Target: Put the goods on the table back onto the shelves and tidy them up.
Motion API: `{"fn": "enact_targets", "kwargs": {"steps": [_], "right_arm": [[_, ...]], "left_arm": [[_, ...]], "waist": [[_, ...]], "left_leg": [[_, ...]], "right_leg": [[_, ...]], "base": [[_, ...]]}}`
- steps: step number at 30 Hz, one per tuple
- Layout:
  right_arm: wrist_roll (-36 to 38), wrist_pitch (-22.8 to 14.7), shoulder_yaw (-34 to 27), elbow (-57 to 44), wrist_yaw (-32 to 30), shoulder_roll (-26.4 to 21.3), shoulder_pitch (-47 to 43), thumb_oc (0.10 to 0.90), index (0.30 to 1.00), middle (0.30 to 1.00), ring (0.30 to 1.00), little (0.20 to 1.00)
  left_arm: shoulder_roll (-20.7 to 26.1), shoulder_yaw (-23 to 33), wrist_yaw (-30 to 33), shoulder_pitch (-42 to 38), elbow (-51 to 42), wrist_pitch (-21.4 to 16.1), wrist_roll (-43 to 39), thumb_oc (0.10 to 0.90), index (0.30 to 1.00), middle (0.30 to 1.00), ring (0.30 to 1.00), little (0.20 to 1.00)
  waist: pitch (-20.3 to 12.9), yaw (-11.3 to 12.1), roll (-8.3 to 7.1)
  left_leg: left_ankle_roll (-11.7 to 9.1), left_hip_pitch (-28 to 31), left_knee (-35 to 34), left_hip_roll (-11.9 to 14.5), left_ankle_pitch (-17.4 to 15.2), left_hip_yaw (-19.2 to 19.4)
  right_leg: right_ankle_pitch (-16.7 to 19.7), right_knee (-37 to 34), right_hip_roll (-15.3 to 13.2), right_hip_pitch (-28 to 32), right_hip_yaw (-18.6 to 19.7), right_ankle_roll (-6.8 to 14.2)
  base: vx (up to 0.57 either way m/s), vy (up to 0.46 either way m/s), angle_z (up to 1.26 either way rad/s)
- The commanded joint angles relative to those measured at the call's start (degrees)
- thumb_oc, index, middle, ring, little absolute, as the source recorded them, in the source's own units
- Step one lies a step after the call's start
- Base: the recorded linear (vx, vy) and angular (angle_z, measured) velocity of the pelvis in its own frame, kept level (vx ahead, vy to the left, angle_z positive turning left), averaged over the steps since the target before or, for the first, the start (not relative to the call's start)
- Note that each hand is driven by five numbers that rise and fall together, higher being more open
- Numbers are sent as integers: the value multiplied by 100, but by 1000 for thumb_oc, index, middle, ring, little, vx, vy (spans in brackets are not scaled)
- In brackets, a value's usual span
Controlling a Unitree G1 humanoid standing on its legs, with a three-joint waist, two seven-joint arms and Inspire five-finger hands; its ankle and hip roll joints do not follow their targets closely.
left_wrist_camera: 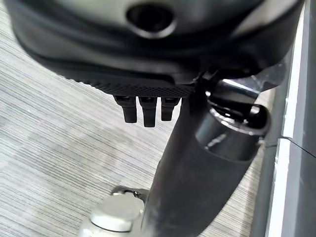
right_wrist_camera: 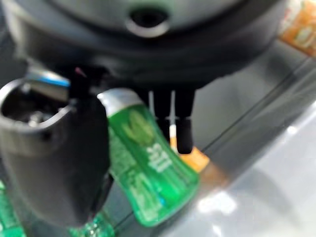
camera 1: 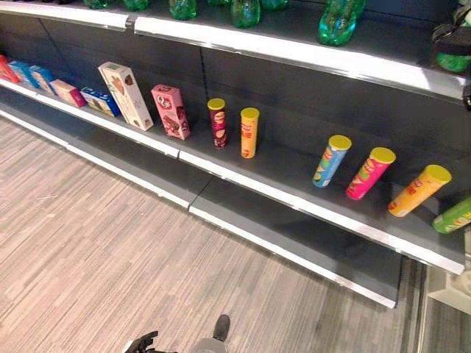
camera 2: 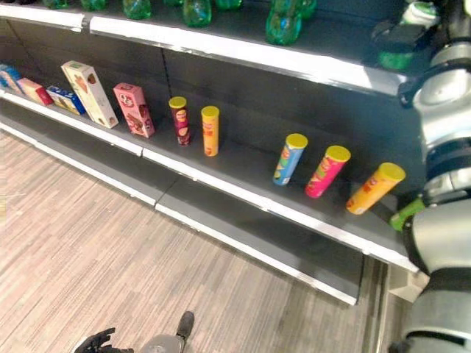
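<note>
The right hand (right_wrist_camera: pixel 98 143) is raised at the upper shelf (camera 1: pixel 309 55), its fingers and thumb closed around a green bottle (right_wrist_camera: pixel 148 173). Other green bottles (camera 1: pixel 335 22) stand on this shelf. On the middle shelf (camera 1: pixel 294 198) there are snack boxes (camera 1: pixel 126 94), two upright chip tubes (camera 1: pixel 249 132) and, further right, upright tubes in blue (camera 1: pixel 331 160), pink (camera 1: pixel 370 173), orange (camera 1: pixel 419 190) and green (camera 1: pixel 452 216). The left hand (left_wrist_camera: pixel 143 108) hangs low above the wooden floor (camera 1: pixel 88 250), fingers relaxed and holding nothing.
</note>
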Motion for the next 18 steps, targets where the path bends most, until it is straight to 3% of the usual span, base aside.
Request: {"fn": "enact_targets", "kwargs": {"steps": [1,18], "right_arm": [[-89,-287,577,-306,-299,-425,-1220,400,300,300,300,300],[-264,-262,941,-85,-185,-363,-1372,400,300,300,300,300]], "left_arm": [[434,-292,137,-369,-11,-238,-156,800,900,900,900,900],[364,-382,171,-415,-18,-272,-125,800,900,900,900,900]], "waist": [[-58,73,-336],[-19,22,-441]], "left_leg": [[-362,147,13,109,-559,130],[-355,226,13,133,-625,177]], "right_leg": [[-344,103,-102,426,205,302],[-419,92,-69,498,194,294]], "base": [[34,-37,16],[9,-2,2]]}}
